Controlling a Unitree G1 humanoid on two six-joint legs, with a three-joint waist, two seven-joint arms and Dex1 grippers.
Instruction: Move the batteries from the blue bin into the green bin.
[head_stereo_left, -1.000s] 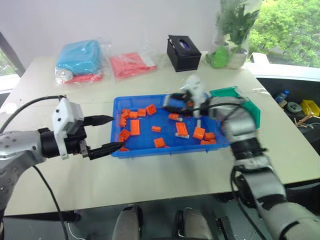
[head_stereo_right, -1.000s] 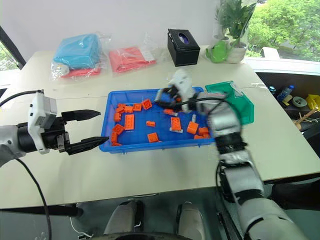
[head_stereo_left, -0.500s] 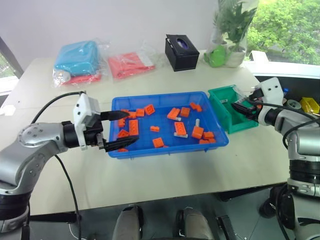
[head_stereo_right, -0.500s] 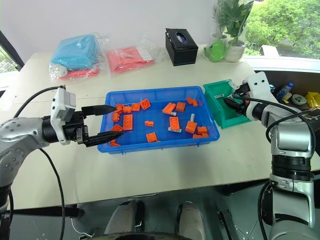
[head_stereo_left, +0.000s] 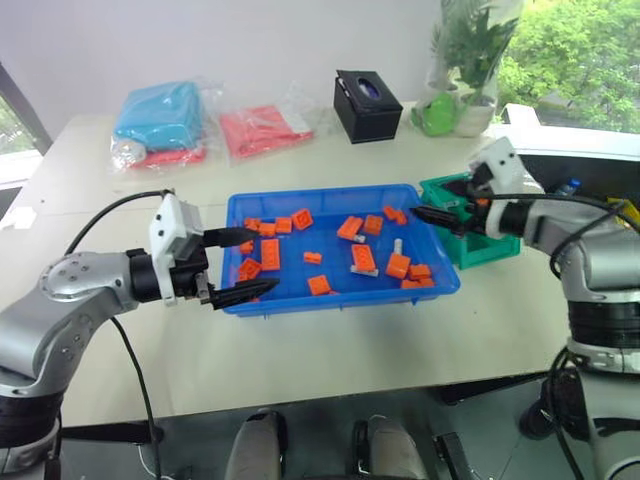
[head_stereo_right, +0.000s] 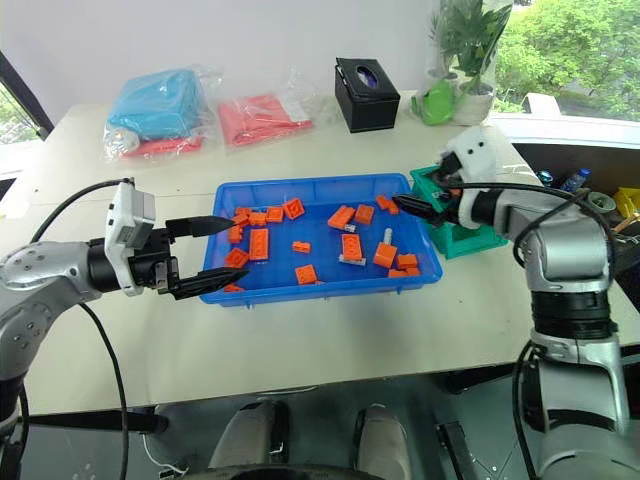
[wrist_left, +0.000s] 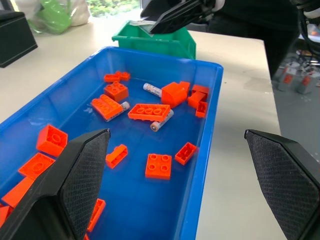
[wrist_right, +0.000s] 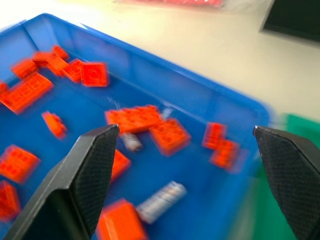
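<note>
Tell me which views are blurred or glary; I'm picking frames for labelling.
Right wrist view: motion-smeared, the bricks and a battery streaky. Left wrist view: sharp, batteries crisp. Head views: sharp, with the window bright at the far right.

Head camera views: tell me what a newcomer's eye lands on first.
The bright blue bin at the table's centre, strewn with orange bricks and a few batteries. Both open grippers flank it: the left gripper at its left end, the right gripper at its right end, by the green bin.
</note>
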